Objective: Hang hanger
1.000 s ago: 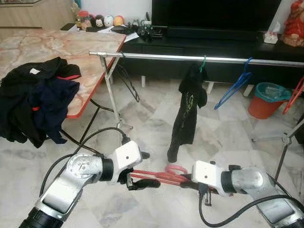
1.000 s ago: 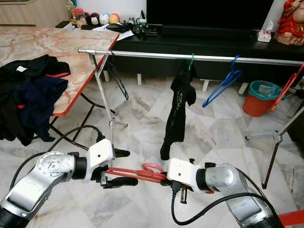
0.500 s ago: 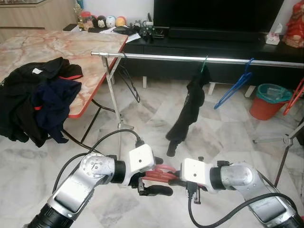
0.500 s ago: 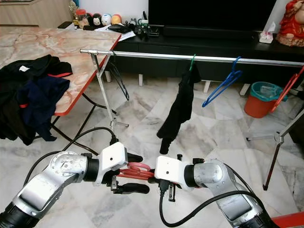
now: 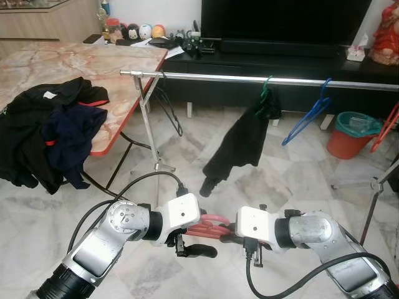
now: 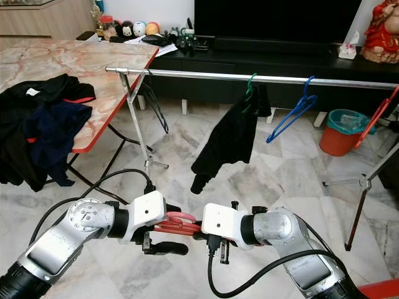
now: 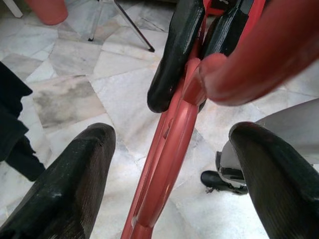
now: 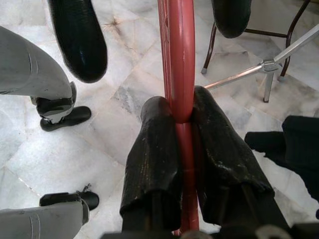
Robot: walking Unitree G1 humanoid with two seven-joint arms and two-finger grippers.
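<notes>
Right end effector (image 8: 184, 124): we see its two black fingers (image 8: 154, 149) pressed together on the bar of the red hanger (image 8: 180, 59), which runs straight between them. In the head views this end effector (image 5: 229, 234) sits low in front of us, above the marble floor (image 5: 299, 180), and the red hanger (image 5: 209, 225) spans the short gap to the left end effector (image 5: 190, 243).

Left end effector (image 7: 164, 189): we see its fingers (image 7: 70, 189) spread apart, one on either side of the hanger, neither touching it. The hanger (image 7: 169, 144) passes through the space between them, so the hanger is carried by the right end effector alone.

Beyond the arms, a metal clothes rail (image 5: 249, 78) crosses the scene on folding legs. On it hang a thin black hanger (image 5: 168, 112) near its left end, a green hanger (image 5: 266, 87) bearing a black garment (image 5: 240, 146) that swings out sideways, a blue hanger (image 5: 305, 115), and a red hanger at the right edge (image 5: 386, 128).

To the left stands a table (image 5: 81, 65) with a marble-patterned top and a red rim, carrying a heap of dark clothes (image 5: 47, 134). Behind the rail we see a low black cabinet (image 5: 280, 62) with a television (image 5: 280, 18); an orange bucket (image 5: 350, 131) stands on the floor at right.
</notes>
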